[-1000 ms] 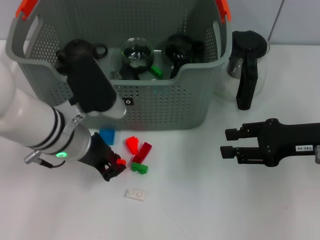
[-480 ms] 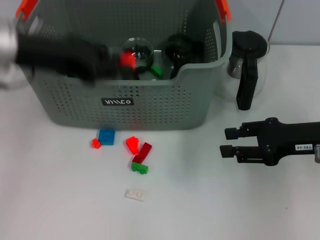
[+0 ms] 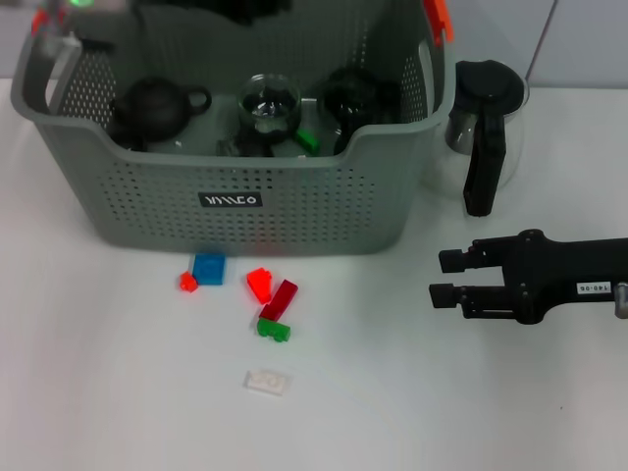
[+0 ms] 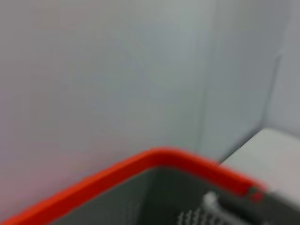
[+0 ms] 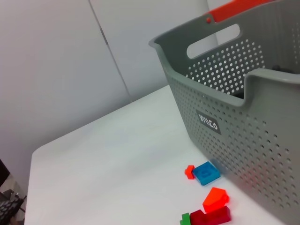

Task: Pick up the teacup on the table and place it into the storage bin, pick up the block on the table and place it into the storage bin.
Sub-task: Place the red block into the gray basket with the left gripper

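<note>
Since the earlier pictures the left arm has swung up from the blocks in front of the basket, passed over its rim carrying a red block, and now sits almost out of the head view at the top edge, above the far side of the basket. Its claw is hidden, so I cannot tell whether it is spread or closed; its wrist camera sees only an orange handle clip (image 4: 154, 159) and the wall behind.

Nearest on the white table (image 3: 118, 392) lies a clear flat block (image 3: 266, 381). Just beyond it is a small cluster: a green block (image 3: 274, 330), a dark red block (image 3: 280, 298) touching it, and a bright red block (image 3: 259, 284) beside that. A little to the left lie a blue block (image 3: 208, 268) and a tiny red block (image 3: 187, 283), close to the basket's front wall.

The right gripper (image 3: 444, 278) hovers low over the table to the right, well apart from the blocks, its two fingers held with a moderate gap and nothing between them.

Behind the blocks stands the grey perforated storage bin (image 3: 324, 211). Inside it are a dark teapot (image 3: 155, 103), a glass cup (image 3: 268, 102), a dark glass pot (image 3: 353, 98) and a green block (image 3: 307, 139). To the right of the bin stands a glass jug with a black handle (image 3: 483, 128).
</note>
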Robot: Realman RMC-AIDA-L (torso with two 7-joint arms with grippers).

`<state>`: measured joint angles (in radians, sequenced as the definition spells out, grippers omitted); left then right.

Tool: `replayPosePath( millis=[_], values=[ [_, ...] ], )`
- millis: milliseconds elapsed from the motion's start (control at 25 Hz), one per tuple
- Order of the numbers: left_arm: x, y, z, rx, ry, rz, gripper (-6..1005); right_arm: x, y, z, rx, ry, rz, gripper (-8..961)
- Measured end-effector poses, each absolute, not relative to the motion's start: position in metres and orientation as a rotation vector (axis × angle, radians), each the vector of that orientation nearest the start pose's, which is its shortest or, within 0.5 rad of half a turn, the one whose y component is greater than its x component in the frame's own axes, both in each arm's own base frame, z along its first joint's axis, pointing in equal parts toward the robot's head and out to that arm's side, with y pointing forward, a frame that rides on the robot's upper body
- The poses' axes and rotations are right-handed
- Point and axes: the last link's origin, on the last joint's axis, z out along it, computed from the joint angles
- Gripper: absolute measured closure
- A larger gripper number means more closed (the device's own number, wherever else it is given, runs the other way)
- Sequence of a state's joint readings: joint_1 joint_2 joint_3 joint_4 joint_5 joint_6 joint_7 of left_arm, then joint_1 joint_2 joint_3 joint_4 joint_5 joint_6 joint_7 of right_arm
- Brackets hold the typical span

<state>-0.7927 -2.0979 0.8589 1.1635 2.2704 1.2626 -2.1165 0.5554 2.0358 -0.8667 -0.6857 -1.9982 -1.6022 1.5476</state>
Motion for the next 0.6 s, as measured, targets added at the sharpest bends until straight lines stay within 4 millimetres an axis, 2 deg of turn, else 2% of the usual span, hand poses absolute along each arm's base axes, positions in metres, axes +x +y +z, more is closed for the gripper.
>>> replayPosePath(
  millis=[160,240,400,600],
  values=[
    [-0.139,0.453,0.026,-2.436,-0.650,-0.260,793,0.247,0.330,-0.004,-2.904,0.708,0.584,370],
    [-0.145,0.454,0.015,-2.427,-0.650,-0.205,793,0.247,0.330,-0.004,-2.904,0.708,0.585,370],
    [-0.151,0.453,0.005,-2.415,-0.698,-0.165,793,0.247,0.330,-0.004,-2.904,0.708,0.585,370],
    [-0.157,0.453,0.004,-2.382,-0.821,-0.163,794,0.247,0.330,-0.004,-2.903,0.708,0.585,370]
  ],
)
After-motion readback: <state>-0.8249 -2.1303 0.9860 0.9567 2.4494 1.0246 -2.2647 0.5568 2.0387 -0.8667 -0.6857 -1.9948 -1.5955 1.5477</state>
